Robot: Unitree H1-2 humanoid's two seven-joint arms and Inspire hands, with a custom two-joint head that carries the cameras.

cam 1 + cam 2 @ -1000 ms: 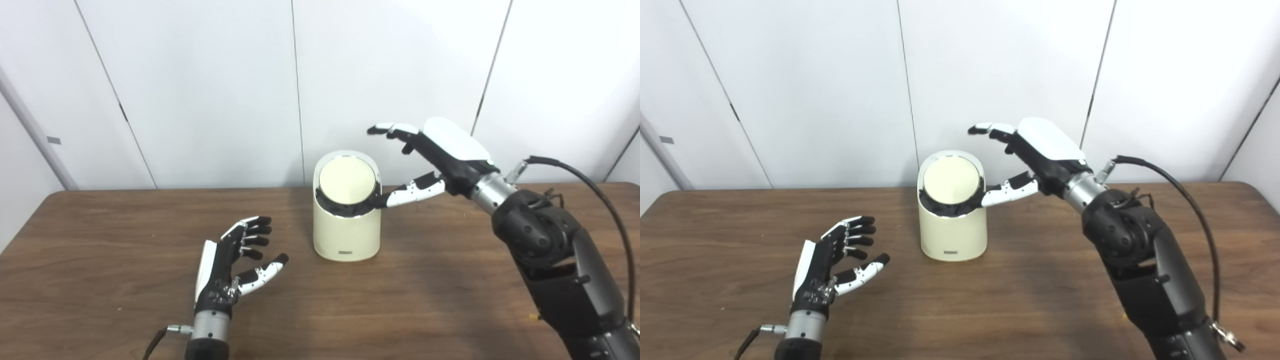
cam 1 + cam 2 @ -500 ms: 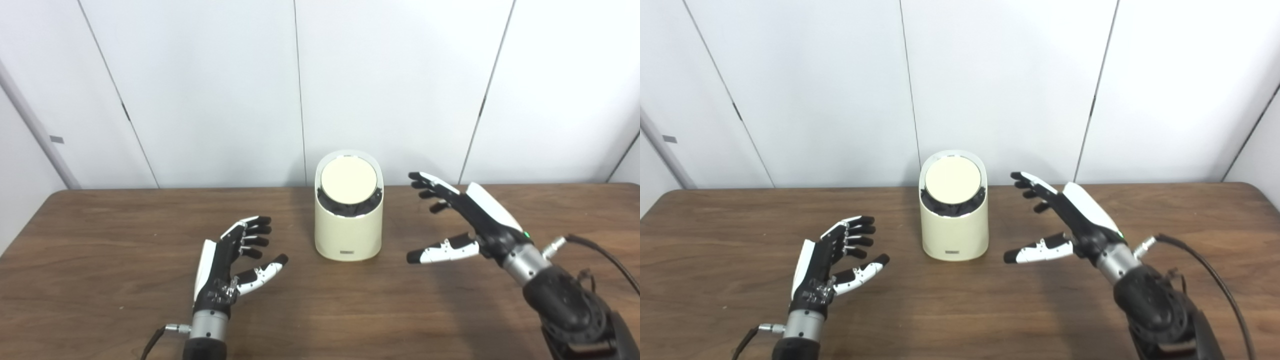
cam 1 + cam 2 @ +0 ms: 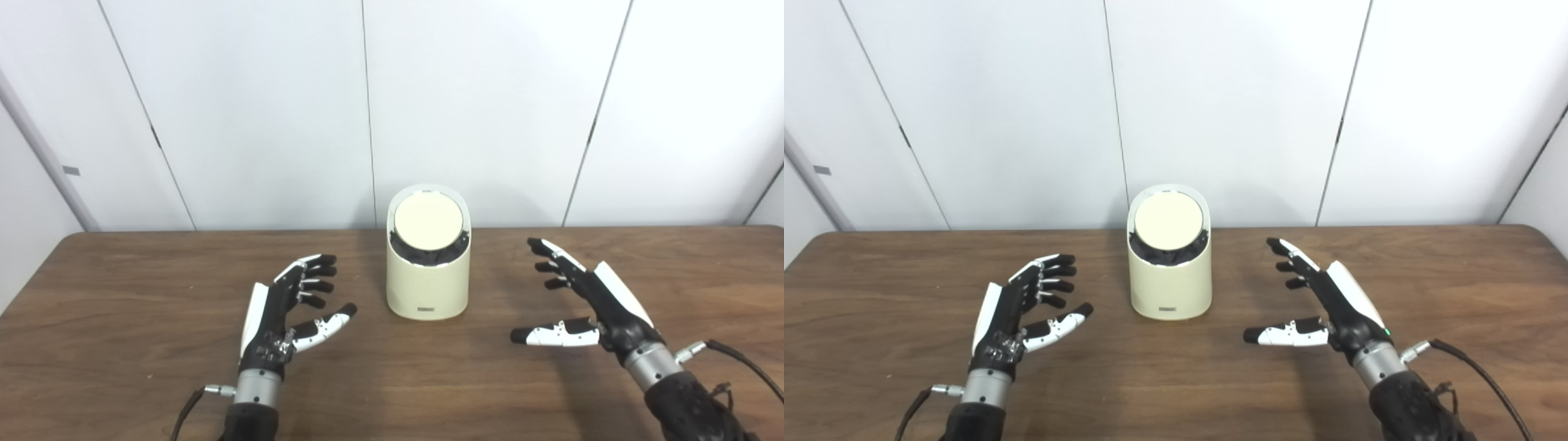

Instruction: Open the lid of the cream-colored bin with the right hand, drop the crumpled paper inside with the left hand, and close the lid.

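The cream-colored bin stands upright at the middle of the brown table, near its far edge. Its round lid sits tilted in the bin's mouth, with a dark gap below it. My left hand rests low over the table to the bin's left, open, fingers spread, holding nothing. To the bin's right my right hand hovers open and empty, thumb pointing toward the bin, clear of it. No crumpled paper shows in either view.
The wooden table runs across the whole width, its far edge against white wall panels. A black cable trails from my right wrist at the lower right.
My right hand has dropped from beside the lid down and back toward me, to low over the table right of the bin. The left hand has barely shifted. The lid looks the same.
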